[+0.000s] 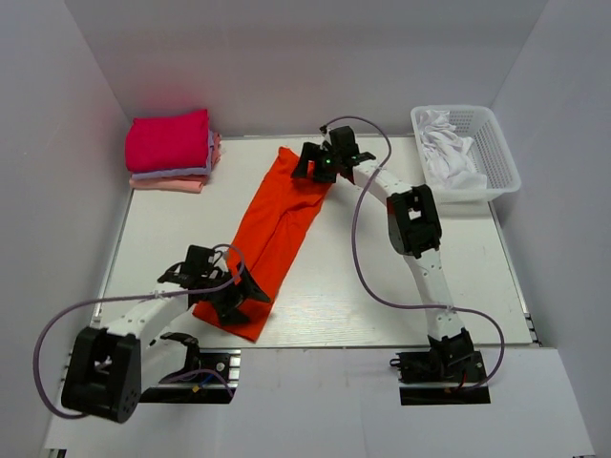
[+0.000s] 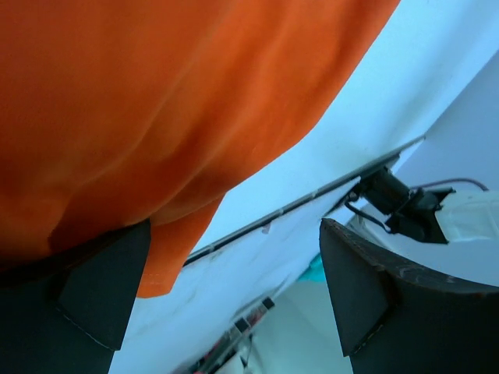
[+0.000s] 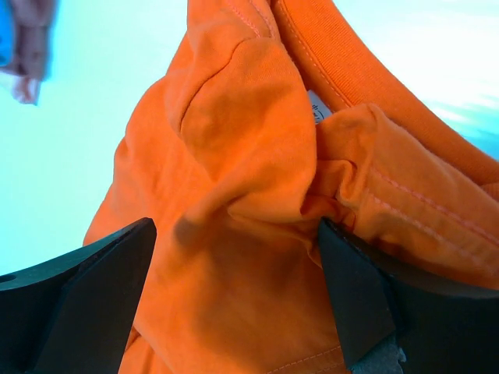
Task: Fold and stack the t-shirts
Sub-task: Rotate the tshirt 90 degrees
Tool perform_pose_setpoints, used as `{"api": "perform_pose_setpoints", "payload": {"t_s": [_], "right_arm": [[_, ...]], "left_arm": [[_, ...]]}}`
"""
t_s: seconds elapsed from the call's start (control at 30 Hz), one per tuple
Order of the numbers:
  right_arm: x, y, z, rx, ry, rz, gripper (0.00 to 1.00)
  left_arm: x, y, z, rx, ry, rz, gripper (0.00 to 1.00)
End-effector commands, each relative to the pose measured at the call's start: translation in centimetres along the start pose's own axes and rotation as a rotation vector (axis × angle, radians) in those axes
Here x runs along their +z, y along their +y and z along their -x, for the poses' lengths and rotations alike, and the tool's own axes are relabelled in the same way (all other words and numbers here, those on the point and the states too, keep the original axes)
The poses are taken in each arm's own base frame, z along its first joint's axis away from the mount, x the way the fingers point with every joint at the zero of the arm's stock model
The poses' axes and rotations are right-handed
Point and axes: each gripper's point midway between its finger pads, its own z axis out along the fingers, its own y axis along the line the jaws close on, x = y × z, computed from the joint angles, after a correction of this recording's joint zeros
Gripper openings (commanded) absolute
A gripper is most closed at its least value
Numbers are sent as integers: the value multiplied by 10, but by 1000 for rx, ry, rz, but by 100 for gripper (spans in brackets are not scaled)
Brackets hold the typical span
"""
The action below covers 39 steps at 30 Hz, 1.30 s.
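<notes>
Currently the orange t-shirt (image 1: 282, 224) is lying on the worktop (image 1: 401, 286), its long axis running 1 to 7 o'clock; I am hovering the left claw (image 1: 239, 296), spread apart, at its near end, and the right claw (image 1: 315, 168), likewise apart, at its collar.

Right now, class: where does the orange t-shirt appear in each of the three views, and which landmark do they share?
Top external: the orange t-shirt lies as a diagonal strip mid-table.
Left wrist: it fills the upper left, above the left arm's fingers.
Right wrist: it fills the centre, collar at upper right.
Shared landmark: the pale table showing beside the cloth.
</notes>
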Motion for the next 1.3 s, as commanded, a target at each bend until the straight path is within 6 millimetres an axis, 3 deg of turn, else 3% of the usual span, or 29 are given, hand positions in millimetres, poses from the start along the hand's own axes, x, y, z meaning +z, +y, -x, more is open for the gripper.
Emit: {"api": "perform_pose_setpoints", "payload": {"t_s": [0.0, 0.07, 0.13, 0.17, 0.3, 0.37, 0.4, 0.43, 0.5, 0.53, 0.63, 0.8, 0.93, 1.0, 1.07, 1.17, 1.23, 1.27], "right_arm": [[26, 1, -32, 23, 70, 15, 90], [27, 2, -28, 22, 55, 35, 90], [35, -1, -28, 18, 45, 36, 90], [33, 3, -18, 4, 28, 50, 90], [38, -2, -19, 0, 34, 57, 90], [35, -9, -15, -7, 26, 34, 90], [34, -12, -10, -14, 12, 23, 90], [33, -18, -9, -17, 9, 8, 90], [27, -33, 2, 0, -9, -14, 90], [25, -38, 7, 26, -24, -21, 90], [18, -57, 22, 53, -56, -9, 90], [8, -63, 41, -29, -90, 26, 90], [-5, -90, 71, -55, -174, -46, 90], [-8, -94, 84, -36, -222, -34, 90], [-11, -93, 93, -39, -249, 22, 90], [-29, -63, 118, -113, -277, 115, 90], [-32, -58, 111, -166, -253, 122, 90], [-54, -38, 129, -207, -289, 134, 90]], "left_arm": [[10, -15, 7, 51, 16, -31, 100], [15, -30, 4, 86, 58, -54, 100], [26, -29, -2, 85, 117, -15, 100], [30, -34, -7, 122, 133, 8, 100], [50, -54, -17, 213, 179, 11, 100], [63, -70, -19, 254, 213, 12, 100], [70, -77, -33, 299, 254, 17, 100], [75, -92, -35, 331, 259, 12, 100], [91, -91, -54, 392, 339, 45, 100], [95, -107, -57, 424, 357, 14, 100], [113, -127, -73, 510, 429, -18, 100], [121, -150, -87, 631, 496, -46, 100], [125, -164, -96, 680, 519, -89, 100], [129, -167, -94, 697, 525, -85, 100], [133, -172, -91, 730, 503, -71, 100], [134, -214, -71, 827, 384, -95, 100], [126, -231, -65, 861, 354, -90, 100], [121, -250, -62, 902, 322, -122, 100]]}}
